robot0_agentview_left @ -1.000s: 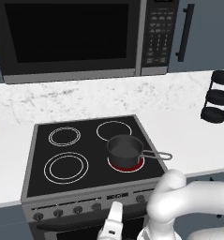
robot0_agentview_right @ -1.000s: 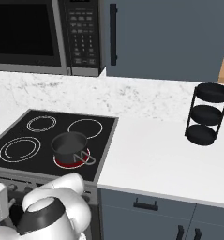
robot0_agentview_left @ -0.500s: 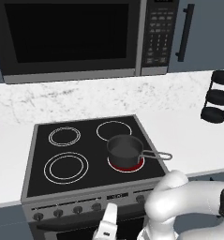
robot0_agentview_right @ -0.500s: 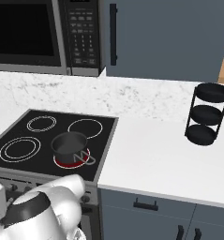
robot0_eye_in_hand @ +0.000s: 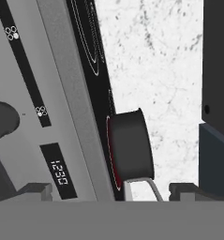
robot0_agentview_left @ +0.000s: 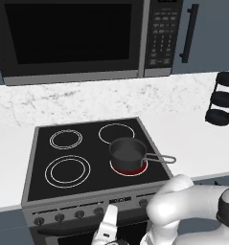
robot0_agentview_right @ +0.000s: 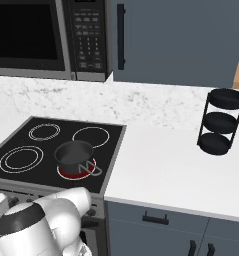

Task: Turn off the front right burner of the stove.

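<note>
Hand view: gripper (robot0_eye_in_hand: 104,190) spread open and holding nothing, its two grey fingertips (robot0_eye_in_hand: 34,190) rising at the bottom edge, close before the grey steel front panel.
Knob: one dark knob (robot0_eye_in_hand: 3,119) on the panel, up and left of the fingertips, apart from them.
Clock: small display (robot0_eye_in_hand: 58,171) on the panel reads 12:30.
Left base view, stove: black glass stove (robot0_agentview_left: 44,189) set in the white counter (robot0_agentview_left: 202,143), a row of dark knobs along its front.
Front right burner: front right burner (robot0_agentview_left: 120,169) glows red at the stove's near right corner.
Pot: dark pot (robot0_agentview_left: 127,153) stands on that burner, wire handle pointing right.
Rack: black three-tier rack (robot0_agentview_right: 219,121) on the counter, well right of the stove.
Microwave: black microwave (robot0_agentview_left: 73,36) hangs above the stove.
</note>
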Available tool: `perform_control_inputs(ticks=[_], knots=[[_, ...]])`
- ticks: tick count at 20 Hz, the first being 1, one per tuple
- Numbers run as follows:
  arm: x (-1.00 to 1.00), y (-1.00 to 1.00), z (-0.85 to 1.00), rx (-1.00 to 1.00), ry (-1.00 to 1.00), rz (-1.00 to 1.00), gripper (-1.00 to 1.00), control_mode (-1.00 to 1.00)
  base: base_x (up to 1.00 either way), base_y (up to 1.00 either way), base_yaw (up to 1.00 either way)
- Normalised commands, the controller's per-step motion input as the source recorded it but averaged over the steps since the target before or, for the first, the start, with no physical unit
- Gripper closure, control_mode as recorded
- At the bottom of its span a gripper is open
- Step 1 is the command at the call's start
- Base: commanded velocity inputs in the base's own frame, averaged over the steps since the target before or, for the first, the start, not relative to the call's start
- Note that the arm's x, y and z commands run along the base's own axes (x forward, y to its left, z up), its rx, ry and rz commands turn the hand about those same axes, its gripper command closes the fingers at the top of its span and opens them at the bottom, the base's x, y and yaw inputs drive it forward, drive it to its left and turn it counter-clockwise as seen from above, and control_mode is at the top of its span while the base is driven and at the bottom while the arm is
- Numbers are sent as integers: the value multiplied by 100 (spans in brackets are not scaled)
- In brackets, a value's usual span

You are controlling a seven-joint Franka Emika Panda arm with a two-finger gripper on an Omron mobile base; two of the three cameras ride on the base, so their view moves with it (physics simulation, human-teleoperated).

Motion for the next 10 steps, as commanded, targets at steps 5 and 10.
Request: perform_control_inputs(ticks=[5, 10], knots=[[1, 0, -19, 0, -5, 0, -100, -100, 0, 0, 0], [2, 0, -25, 0, -7, 0, -100, -100, 0, 0, 0]])
